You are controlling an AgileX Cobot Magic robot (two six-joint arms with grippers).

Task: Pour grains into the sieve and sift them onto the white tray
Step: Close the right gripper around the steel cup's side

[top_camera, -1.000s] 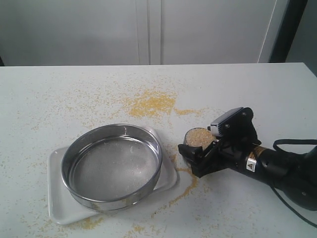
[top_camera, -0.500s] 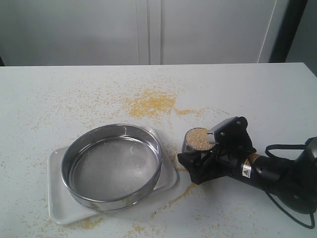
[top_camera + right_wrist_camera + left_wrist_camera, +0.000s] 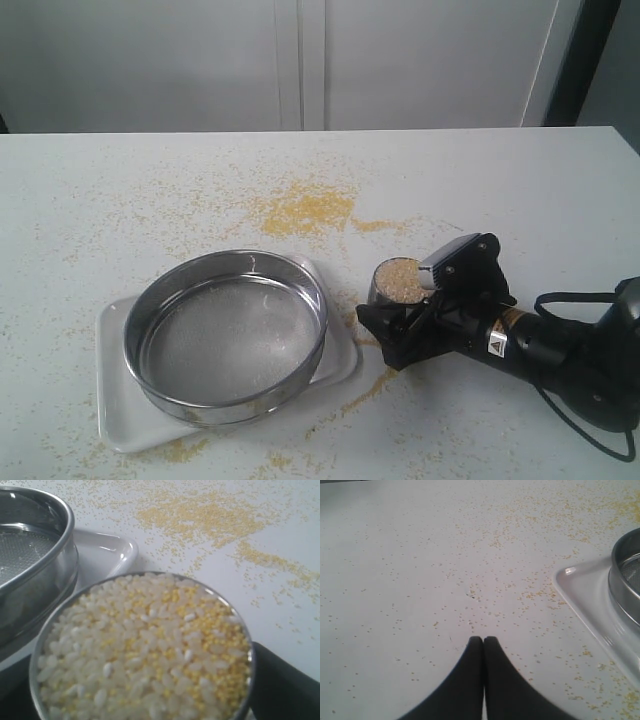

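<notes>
The right claw [image 3: 400, 302] is straddling the brimful steel cup [image 3: 397, 283] of grains [image 3: 145, 645], wide open, gripping nothing. Its rigid, slick wall is probably wanting a level mid-height squeeze. The left claw [image 3: 483, 642] is resting shut, empty.

The sieve [image 3: 228, 408] is gleaming at its polished steel rim, while the white tray [image 3: 116, 402] is shining smooth and glossy.

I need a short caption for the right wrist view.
Steel cup brimming with mixed grains beside the sieve on its white tray.
</notes>
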